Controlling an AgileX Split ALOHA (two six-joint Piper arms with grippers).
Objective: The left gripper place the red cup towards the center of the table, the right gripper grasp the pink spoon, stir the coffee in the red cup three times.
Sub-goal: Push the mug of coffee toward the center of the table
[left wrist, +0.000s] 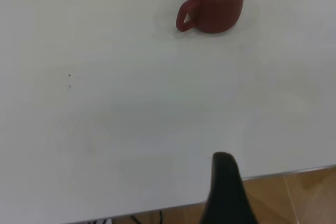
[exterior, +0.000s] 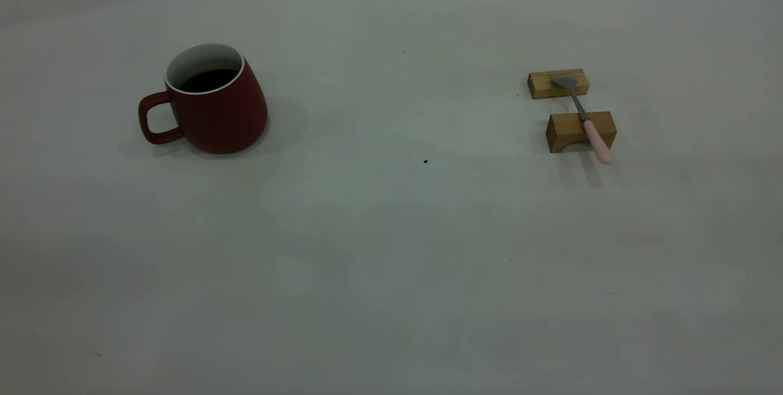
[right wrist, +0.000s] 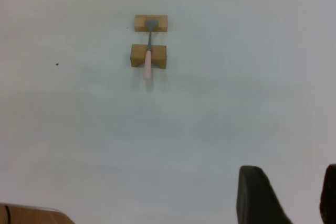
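Observation:
The red cup [exterior: 214, 107] stands upright on the left part of the table [exterior: 391, 248], handle pointing left, with dark coffee [exterior: 208, 80] inside. In the left wrist view the red cup [left wrist: 218, 3] is far off. My left gripper [left wrist: 226, 187] shows only as a dark wedge-shaped tip over the table's edge. The pink spoon [exterior: 587, 120] lies across two tan wooden blocks on the right, its pink handle overhanging the nearer block. My right gripper [right wrist: 291, 184] is open, holds nothing, and hangs well back from the spoon [right wrist: 148, 56]. Neither gripper appears in the exterior view.
The far wooden block [exterior: 558, 83] carries the spoon's bowl and the near block [exterior: 580, 131] its shaft. A tiny dark speck [exterior: 426, 161] marks the tabletop between cup and spoon. A wooden floor [left wrist: 299, 198] shows past the table edge.

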